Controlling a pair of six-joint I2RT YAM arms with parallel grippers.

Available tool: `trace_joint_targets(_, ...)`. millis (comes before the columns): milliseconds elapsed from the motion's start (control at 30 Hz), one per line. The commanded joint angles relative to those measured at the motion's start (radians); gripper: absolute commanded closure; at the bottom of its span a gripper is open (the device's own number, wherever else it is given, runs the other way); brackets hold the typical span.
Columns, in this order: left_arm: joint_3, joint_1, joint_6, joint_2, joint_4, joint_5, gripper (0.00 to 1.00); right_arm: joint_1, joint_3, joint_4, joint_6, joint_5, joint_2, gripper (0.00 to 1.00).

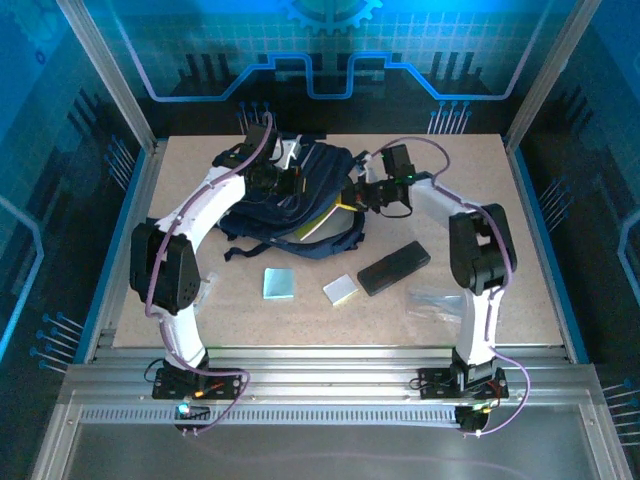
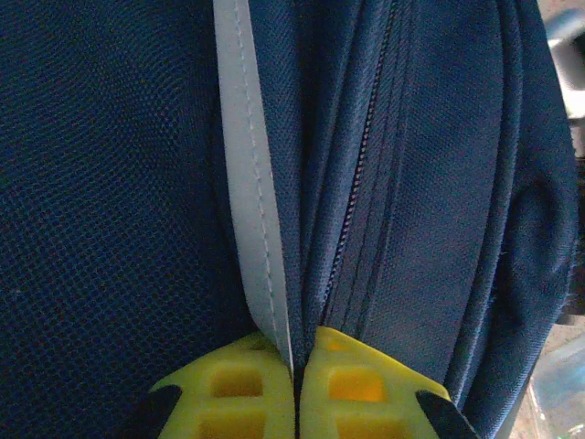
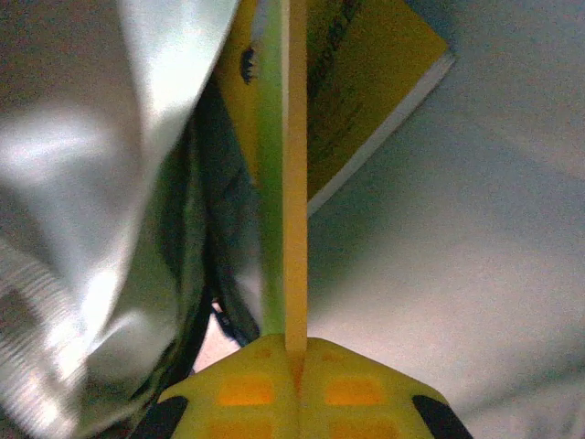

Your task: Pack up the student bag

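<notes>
Sitting at the far middle of the bench (image 1: 300, 325), the student bag (image 1: 300, 195) has both arms reaching onto it. Up close, the left fingers (image 2: 285, 384) are clamped tight on the bag's grey-white stripe (image 2: 251, 183), right beside a zipper (image 2: 361, 183). The right fingers (image 3: 289, 377) are pinched on a thin yellow-green edge (image 3: 288, 183), maybe a notebook, too blurry to say, next to a yellow book (image 3: 366, 82). A black pencil case (image 1: 393, 268), a light blue pad (image 1: 279, 284) and a pale pad (image 1: 340, 290) lie nearer the arm bases, apart from the bag.

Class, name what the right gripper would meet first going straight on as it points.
The right gripper would probably meet the yellow book in the bag first, beyond the thin strip it grips; depth unclear.
</notes>
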Motion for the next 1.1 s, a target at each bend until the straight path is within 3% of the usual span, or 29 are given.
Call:
trace_joint_targets(0,0.058,-0.011,0.047,-0.053,0.033,0.106,1.0,0.04,0.105,-0.165,-0.102,-0.021,0.084,1.0)
trace_joint_targets(167,0.068,-0.011,0.059,-0.056,0.023,0.121,1.0,0.073,0.238,-0.184,-0.06,0.107,0.19,1.0)
trace_joint_targets(367,0.085,-0.015,0.062,-0.04,0.01,0.135,1.0,0.117,0.421,-0.125,0.073,0.174,0.327,1.0)
trace_joint_targets(500,0.079,-0.017,0.037,-0.033,0.028,0.125,1.0,0.136,0.547,-0.188,0.09,0.211,0.395,0.8)
trace_joint_targets(567,0.073,-0.017,0.013,-0.027,0.047,0.106,1.0,0.132,0.509,-0.169,0.098,0.216,0.367,0.68)
trace_joint_targets(767,0.071,-0.017,-0.041,0.011,0.114,0.019,1.0,0.098,0.206,-0.087,0.073,0.265,0.089,0.51)
trace_joint_targets(1033,0.172,-0.018,-0.073,0.132,0.131,-0.053,1.0,0.015,-0.124,-0.183,-0.01,0.423,-0.268,0.41)
trace_joint_targets(1067,0.184,-0.017,-0.083,0.142,0.124,-0.057,0.93,0.01,-0.148,-0.198,-0.023,0.447,-0.3,0.41)
